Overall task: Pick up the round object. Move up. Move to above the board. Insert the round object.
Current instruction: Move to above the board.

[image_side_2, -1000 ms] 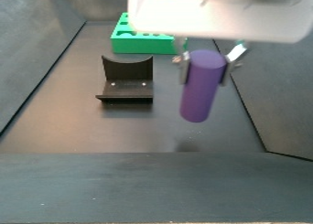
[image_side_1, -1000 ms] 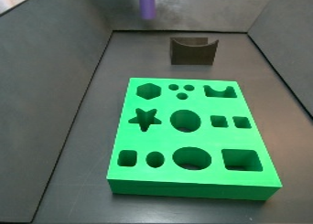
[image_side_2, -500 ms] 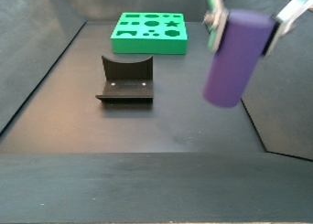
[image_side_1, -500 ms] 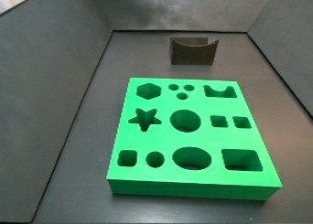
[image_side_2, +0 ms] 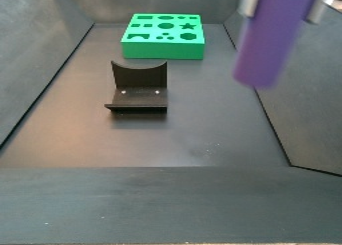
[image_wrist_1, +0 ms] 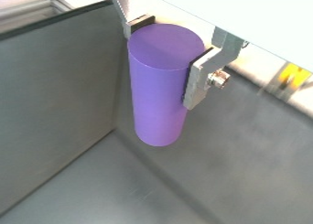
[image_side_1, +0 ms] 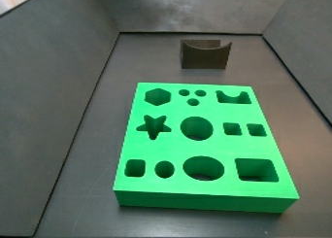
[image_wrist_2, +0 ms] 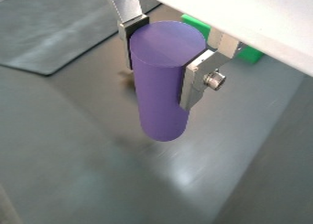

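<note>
The round object (image_wrist_1: 162, 81) hangs upright and well clear of the counter (image_side_2: 174, 139), clamped near its upper end by the jaws of the gripper (image_wrist_2: 162, 54); both wrist views show a silver finger (image_wrist_1: 203, 70) pressed flat against each side of the purple cylinder. In a side view it shows only as a blurred purple column (image_side_2: 274, 34) at the upper right, over the right edge of the counter, with the board (image_side_2: 164, 35) lying flat near the far edge and well apart from it. The fixture (image_side_2: 138, 87) stands between the two, towards the left.

The grip sits high on a long, smooth body, so the free lower end could swing or tilt during the traverse; a tilted cylinder would catch on the rim of a round hole rather than drop in. A slip downward through the pads is also possible. Too low a path could clip the fixture
</note>
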You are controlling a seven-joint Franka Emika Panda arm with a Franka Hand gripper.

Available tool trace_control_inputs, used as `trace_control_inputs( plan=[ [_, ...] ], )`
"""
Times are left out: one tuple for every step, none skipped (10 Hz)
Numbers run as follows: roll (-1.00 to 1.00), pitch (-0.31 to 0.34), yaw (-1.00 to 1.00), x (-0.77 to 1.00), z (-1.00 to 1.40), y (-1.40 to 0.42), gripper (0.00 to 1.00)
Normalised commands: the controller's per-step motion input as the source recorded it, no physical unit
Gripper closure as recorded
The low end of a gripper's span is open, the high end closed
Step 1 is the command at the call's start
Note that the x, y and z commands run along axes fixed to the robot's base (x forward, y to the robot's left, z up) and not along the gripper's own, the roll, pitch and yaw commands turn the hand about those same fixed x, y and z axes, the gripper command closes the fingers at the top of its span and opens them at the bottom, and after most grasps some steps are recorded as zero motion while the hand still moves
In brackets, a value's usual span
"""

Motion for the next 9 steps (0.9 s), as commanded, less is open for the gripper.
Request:
trace_control_inputs(
  plan=[
    [-0.16, 0.388, 0.03, 0.11, 0.19, -1.00, 1.00],
    [-0.13, 0.291, 0.02, 0.11, 0.19, -1.00, 1.00],
    [-0.08, 0.142, 0.02, 0.11, 0.19, -1.00, 1.00],
    [-0.06, 0.079, 0.02, 0.11, 0.19, -1.00, 1.00],
    [-0.03, 0.044, 0.02, 0.11, 0.19, -1.00, 1.00],
    [-0.02, 0.021, 0.01, 0.11, 0.19, -1.00, 1.00],
    [-0.02, 0.017, 0.01, 0.11, 0.20, -1.00, 1.00],
    [-0.01, 0.019, 0.01, 0.11, 0.20, -1.00, 1.00],
    [-0.01, 0.027, 0.01, 0.11, 0.20, -1.00, 1.00]
  ],
)
